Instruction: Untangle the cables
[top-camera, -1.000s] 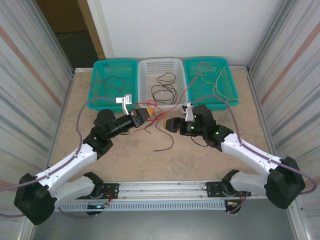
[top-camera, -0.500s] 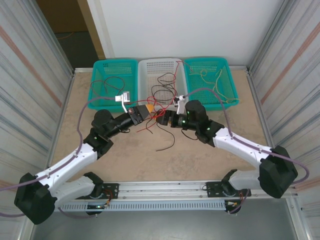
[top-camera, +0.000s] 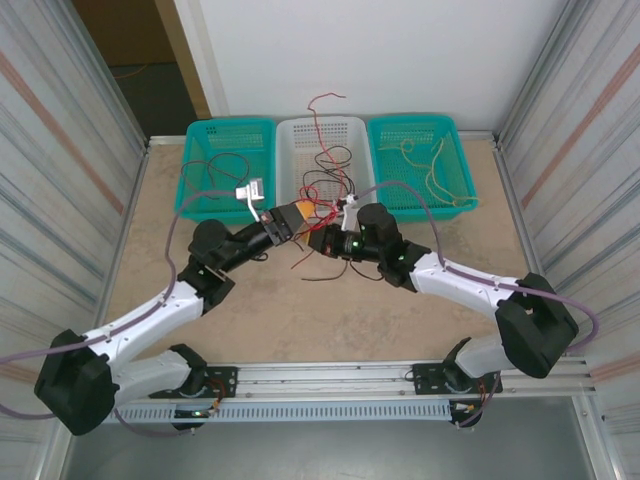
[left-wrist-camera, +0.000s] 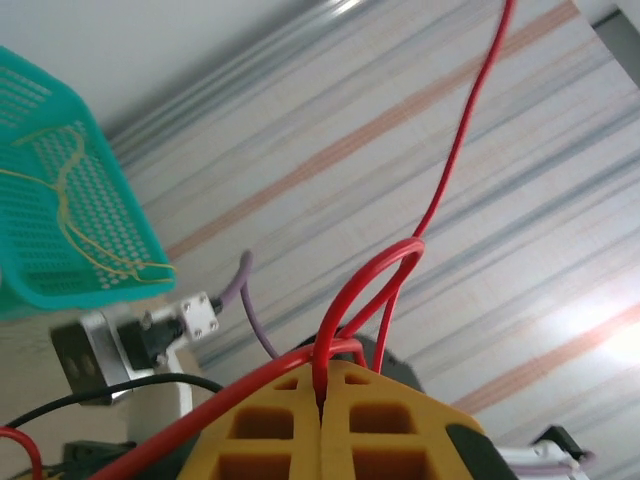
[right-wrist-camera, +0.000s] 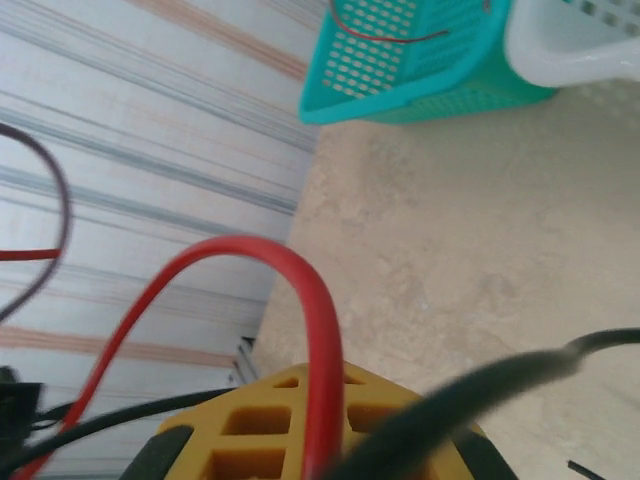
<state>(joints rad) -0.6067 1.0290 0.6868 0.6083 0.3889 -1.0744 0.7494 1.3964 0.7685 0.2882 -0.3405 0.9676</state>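
My left gripper (top-camera: 302, 214) and right gripper (top-camera: 317, 240) meet tip to tip above the middle of the table. Both are shut on the same red cable (top-camera: 322, 122), whose free end curls up over the white basket (top-camera: 296, 132). In the left wrist view the yellow fingers (left-wrist-camera: 380, 420) pinch a loop of the red cable (left-wrist-camera: 400, 262). The right wrist view has the red cable (right-wrist-camera: 318, 320) arching out from between the yellow fingers (right-wrist-camera: 250, 420), with a blurred black cable (right-wrist-camera: 490, 385) crossing in front. Black strands (top-camera: 322, 276) hang down to the table below the grippers.
Three baskets line the far edge. The left teal basket (top-camera: 200, 135) holds dark cables, the white one holds black cables (top-camera: 328, 158), and the right teal basket (top-camera: 455, 150) holds yellow cables (top-camera: 415, 150). Corrugated walls close both sides.
The right gripper has moved left up to the left gripper and both have risen slightly. The red cable's end has swung up above the white basket, and the black strand was dragged left.
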